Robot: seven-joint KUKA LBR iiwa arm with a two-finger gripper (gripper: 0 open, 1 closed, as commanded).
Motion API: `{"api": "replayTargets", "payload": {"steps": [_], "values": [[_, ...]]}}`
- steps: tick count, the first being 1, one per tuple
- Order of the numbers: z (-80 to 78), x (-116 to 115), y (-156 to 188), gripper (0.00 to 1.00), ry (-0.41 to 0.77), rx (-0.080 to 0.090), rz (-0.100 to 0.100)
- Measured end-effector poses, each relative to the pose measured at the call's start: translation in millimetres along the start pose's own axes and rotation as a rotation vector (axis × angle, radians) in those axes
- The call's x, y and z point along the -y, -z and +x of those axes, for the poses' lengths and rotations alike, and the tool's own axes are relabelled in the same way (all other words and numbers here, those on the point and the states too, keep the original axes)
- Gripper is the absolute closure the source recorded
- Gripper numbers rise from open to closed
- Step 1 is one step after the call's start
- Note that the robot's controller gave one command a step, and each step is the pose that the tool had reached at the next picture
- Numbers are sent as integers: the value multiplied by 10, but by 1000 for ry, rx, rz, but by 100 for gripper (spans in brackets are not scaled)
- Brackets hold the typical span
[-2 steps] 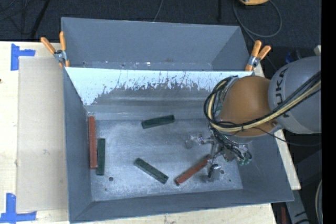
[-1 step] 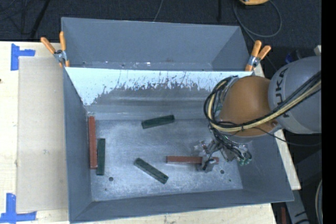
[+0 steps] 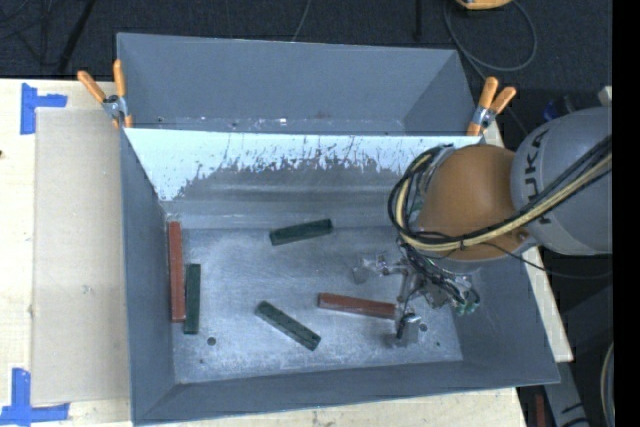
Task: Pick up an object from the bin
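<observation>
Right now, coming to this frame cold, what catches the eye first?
The robot's rounded orange-brown wrist cover looms at the right of the grey metal bin, its gripper low beside the right end of a flat red-brown bar. Dark green bars lie scattered across the floor, and a long red-brown strip hugs the left wall.

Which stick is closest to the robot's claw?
The red-brown bar lying flat in the right half of the bin, one end right beside the gripper. The other red-brown bar lies along the left wall, and the green bars are farther left.
</observation>
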State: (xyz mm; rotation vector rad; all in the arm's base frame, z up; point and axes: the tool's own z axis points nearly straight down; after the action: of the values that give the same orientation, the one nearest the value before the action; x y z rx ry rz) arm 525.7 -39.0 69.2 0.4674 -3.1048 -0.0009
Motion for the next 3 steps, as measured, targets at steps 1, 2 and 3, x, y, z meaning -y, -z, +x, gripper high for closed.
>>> {"api": "replayTargets", "payload": {"steps": [1,2,3], "values": [[-321,-326,477,0,-128,7,-1],[126,-606,-28,0,-111,-7,-3],[101,-593,-2,100,-111,0,0]]}}
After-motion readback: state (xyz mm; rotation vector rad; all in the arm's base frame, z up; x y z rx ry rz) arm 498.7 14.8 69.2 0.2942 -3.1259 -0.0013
